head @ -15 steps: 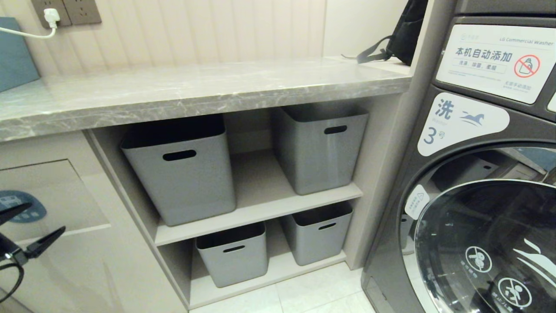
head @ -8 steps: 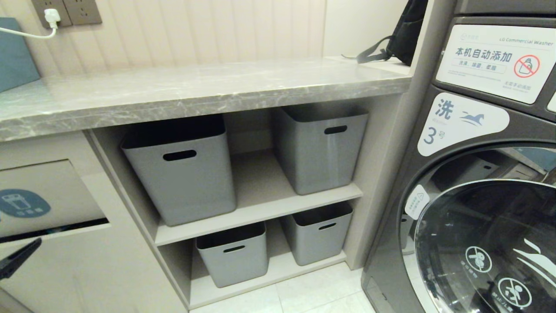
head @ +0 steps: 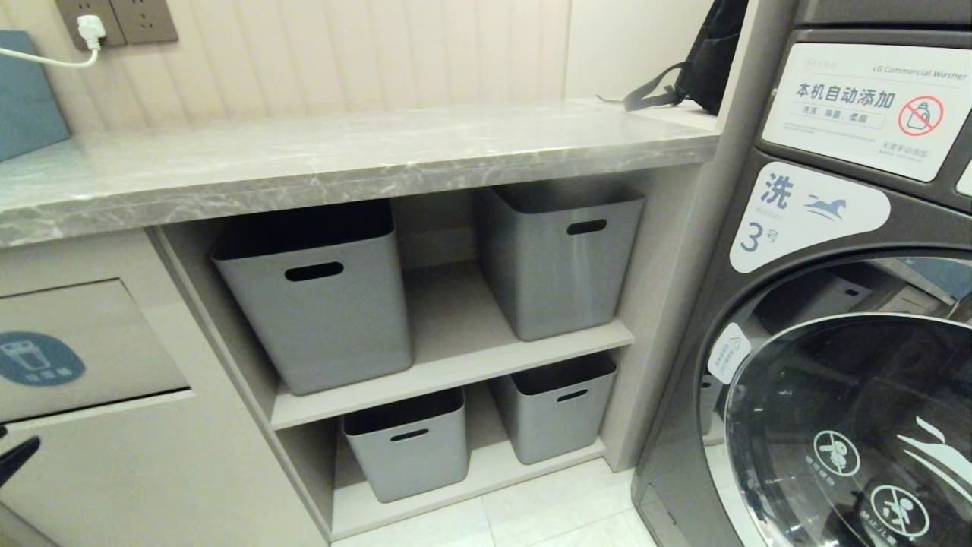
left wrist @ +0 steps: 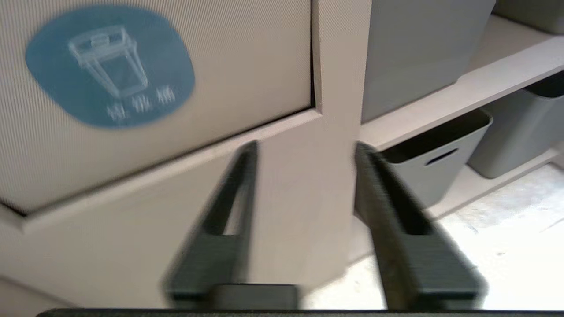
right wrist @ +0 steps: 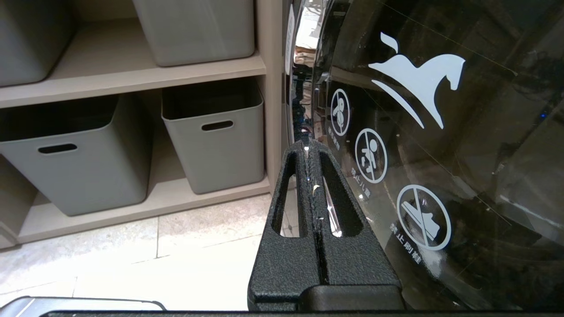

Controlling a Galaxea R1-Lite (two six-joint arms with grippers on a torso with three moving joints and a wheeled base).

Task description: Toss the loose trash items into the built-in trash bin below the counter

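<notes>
The built-in trash bin flap [head: 99, 342], beige with a blue oval sticker [head: 38, 358], sits flush in the cabinet under the grey marble counter [head: 364, 159]. In the left wrist view the flap [left wrist: 229, 66] and its sticker [left wrist: 110, 66] fill the far side. My left gripper [left wrist: 305, 147] hangs just below the flap, in front of the cabinet post, open with nothing between its fingers. Only one fingertip [head: 18, 458] shows at the head view's lower left edge. The loose trash items are out of view. My right gripper [right wrist: 309, 145] is shut and empty, low beside the washer door.
Grey storage boxes fill the open shelves, two above [head: 319, 296] [head: 562, 258] and two below [head: 410, 444] [head: 558, 406]. A washing machine [head: 835, 304] stands at the right. A blue-grey box [head: 26, 91] and a black backpack [head: 706, 61] rest on the counter ends.
My left gripper has dropped away from the sticker, down and left, almost out of the head view. The flap, ajar with a dark gap half a second ago, has swung flush.
</notes>
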